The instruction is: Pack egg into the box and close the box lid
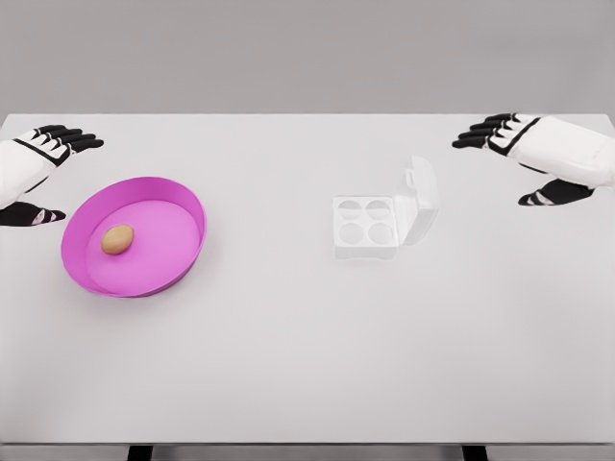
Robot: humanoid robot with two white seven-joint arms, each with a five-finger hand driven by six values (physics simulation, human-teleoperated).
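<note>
The egg (117,239) lay inside the pink dish (183,197) at the table's (307,365) left, just right of the left hand (34,163) whose fingers were spread and empty, while the right hand (538,154) hovered open far right of the open box (370,226)

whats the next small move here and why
Probably bring the left hand over and down toward the egg. The egg lies in the pink dish, close to that hand, which is open and holds nothing. The box already stands open with empty cups, so nothing else seems to need doing first.
</note>
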